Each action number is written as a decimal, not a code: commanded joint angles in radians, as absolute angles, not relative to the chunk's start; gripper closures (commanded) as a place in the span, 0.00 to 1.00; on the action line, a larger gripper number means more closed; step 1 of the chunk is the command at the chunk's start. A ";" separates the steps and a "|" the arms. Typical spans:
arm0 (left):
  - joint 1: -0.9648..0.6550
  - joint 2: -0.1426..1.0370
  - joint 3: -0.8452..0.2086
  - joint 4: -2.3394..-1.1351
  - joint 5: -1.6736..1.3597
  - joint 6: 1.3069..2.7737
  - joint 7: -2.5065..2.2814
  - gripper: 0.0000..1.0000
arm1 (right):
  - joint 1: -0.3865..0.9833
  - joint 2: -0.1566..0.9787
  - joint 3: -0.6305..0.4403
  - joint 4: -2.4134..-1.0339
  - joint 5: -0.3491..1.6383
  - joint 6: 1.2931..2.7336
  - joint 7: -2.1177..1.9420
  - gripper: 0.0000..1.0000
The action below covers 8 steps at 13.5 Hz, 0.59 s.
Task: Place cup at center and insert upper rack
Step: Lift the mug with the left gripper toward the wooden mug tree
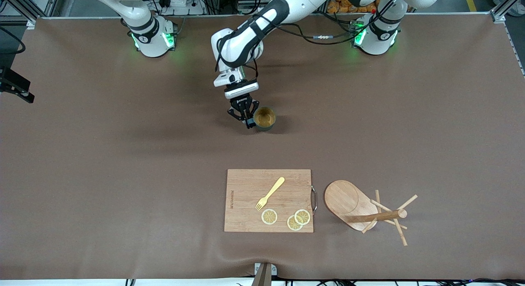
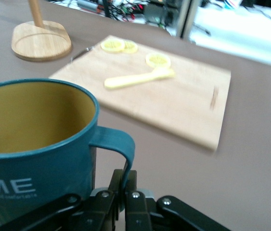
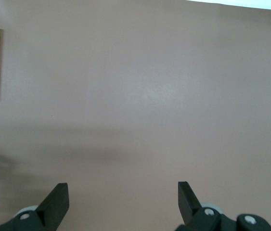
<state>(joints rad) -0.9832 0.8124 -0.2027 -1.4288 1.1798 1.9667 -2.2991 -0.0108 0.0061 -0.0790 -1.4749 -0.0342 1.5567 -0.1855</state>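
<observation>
The cup point(image 1: 264, 117), dark teal with a mustard-yellow inside, is near the table's middle, farther from the front camera than the cutting board. My left gripper point(image 1: 246, 120) is shut on its loop handle point(image 2: 121, 144). The left wrist view shows the cup point(image 2: 34, 154) close up, with the left gripper point(image 2: 125, 180) pinching the handle. I cannot tell whether the cup rests on the cloth or hangs just above it. The upper rack point(image 1: 361, 210), a wooden mug tree, is beside the board toward the left arm's end. It stands upright. My right gripper point(image 3: 123, 192) is open and empty over bare cloth.
A rectangular wooden cutting board point(image 1: 250, 187) lies near the front edge. It carries a yellow fork point(image 1: 270, 193) and three lemon slices point(image 1: 269, 216). Its metal handle point(image 1: 314, 199) faces the mug tree's oval base point(image 2: 41, 41). Brown cloth covers the table.
</observation>
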 commanded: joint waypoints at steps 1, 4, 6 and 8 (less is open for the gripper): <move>-0.890 0.738 -0.219 -1.367 1.057 1.988 -2.223 1.00 | -0.018 0.015 -0.072 -1.453 -0.038 1.542 -0.190 0.00; -0.800 0.660 -0.219 -1.319 0.881 2.025 -2.103 1.00 | -0.017 0.015 -0.072 -1.453 -0.038 1.542 -0.190 0.00; -0.727 0.597 -0.219 -1.318 0.780 2.051 -2.089 1.00 | -0.017 0.017 -0.072 -1.453 -0.038 1.542 -0.190 0.00; -0.645 0.549 -0.218 -1.318 0.677 2.088 -2.097 1.00 | -0.017 0.015 -0.072 -1.453 -0.038 1.540 -0.190 0.00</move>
<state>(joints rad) -0.7145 0.6017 -0.2066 -1.2958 0.7541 2.0533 -2.1001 -0.0107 0.0067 -0.0770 -1.4748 -0.0342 1.5556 -0.1855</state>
